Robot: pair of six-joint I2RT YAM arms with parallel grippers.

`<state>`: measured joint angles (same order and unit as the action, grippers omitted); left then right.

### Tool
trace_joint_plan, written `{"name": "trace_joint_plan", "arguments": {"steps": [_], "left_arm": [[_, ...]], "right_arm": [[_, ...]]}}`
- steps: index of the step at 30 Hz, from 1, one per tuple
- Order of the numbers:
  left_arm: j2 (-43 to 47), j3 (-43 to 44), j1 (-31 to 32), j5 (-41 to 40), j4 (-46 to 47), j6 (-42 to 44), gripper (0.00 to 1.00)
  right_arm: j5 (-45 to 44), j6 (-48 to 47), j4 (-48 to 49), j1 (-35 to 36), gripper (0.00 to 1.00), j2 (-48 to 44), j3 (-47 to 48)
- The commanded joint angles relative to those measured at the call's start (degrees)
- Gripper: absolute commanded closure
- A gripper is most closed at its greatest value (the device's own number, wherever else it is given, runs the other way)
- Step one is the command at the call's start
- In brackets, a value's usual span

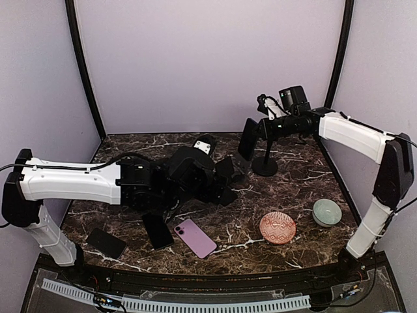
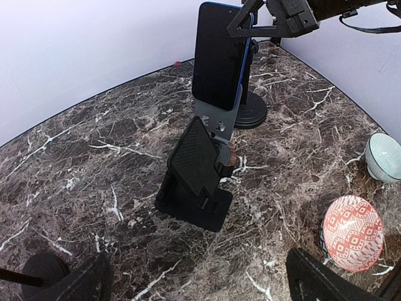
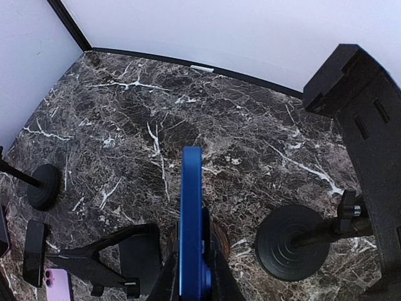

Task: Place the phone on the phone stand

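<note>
right gripper (image 2: pixel 249 24) is pinched hard on one end of the dark phone (image 2: pixel 219 56). The phone hangs upright and clear of the table (image 1: pixel 300 189), toward its 1 o'clock in the top view, just at 10 o'clock of the pole stand (image 1: pixel 264 165). left gripper (image 1: pixel 225 177) has its jaws spread wide with nothing in them, mid-table, facing a folding stand (image 2: pixel 197 166). Risks as I read it: the hold is at one end only, so a bump on the cradle (image 3: pixel 369 125) lip could pivot the phone or slide it out. The pole stand looks top-heavy, so a sideways shove may tip it. Letting go before the phone seats means a drop onto the marble. If the folding stand is the target, the left arm crowds the path.
</note>
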<state>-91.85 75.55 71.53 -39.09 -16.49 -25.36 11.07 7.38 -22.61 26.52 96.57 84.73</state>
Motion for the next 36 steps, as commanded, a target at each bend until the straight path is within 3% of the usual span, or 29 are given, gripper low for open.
{"name": "trace_joint_plan", "arguments": {"steps": [1,36], "left_arm": [[2.51,-1.28,0.18,-0.97,-1.1,-1.0,0.01],[0.69,-0.55,0.19,0.13,-1.92,-0.67,0.01]], "right_arm": [[-1.02,0.75,4.88,0.37,1.0,-0.02,0.14],[2.62,-0.05,2.65,0.81,1.0,3.8,-1.92]]}}
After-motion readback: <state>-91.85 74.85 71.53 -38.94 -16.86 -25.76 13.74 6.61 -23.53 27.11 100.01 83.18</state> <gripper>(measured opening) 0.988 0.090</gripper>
